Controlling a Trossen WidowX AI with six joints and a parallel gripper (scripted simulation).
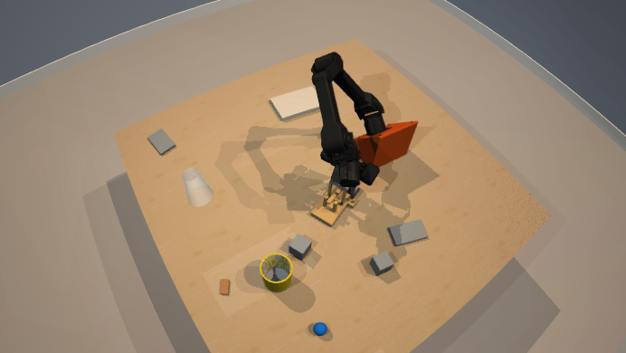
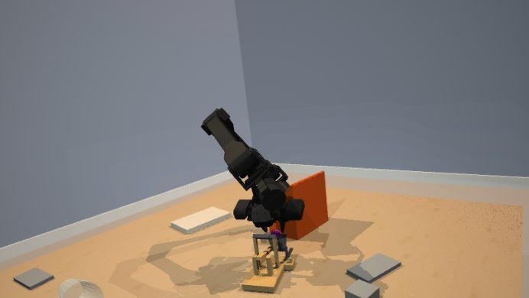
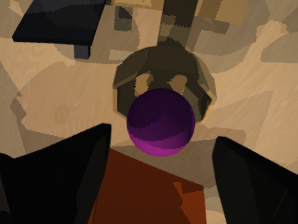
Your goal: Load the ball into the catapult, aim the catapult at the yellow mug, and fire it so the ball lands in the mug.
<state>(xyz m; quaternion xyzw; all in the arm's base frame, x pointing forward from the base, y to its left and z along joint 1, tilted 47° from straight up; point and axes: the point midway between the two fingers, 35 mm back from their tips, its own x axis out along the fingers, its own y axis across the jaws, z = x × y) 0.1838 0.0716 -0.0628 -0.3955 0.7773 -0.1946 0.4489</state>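
Note:
The purple ball (image 2: 276,231) (image 3: 160,122) is between my fingertips with a gap on each side, low over the near part of the catapult's cup (image 3: 150,60). Whether it touches the cup I cannot tell. My gripper (image 2: 274,230) (image 3: 163,140) is open, pointing down above the cup end of the catapult. The wooden catapult (image 1: 325,216) (image 2: 260,283) stands on the table, its cup end partly hidden by my arm in the top and exterior views. The yellow mug (image 1: 277,286) stands upright nearer the front, beyond the catapult's other end.
An orange panel (image 1: 393,145) (image 2: 311,206) stands by the arm's base. A grey block (image 1: 300,246) lies between catapult and mug, another grey block (image 1: 382,263) to the right. A white cone (image 1: 197,190), a blue ball (image 1: 320,329), a small orange block (image 1: 224,287) and flat slabs lie around.

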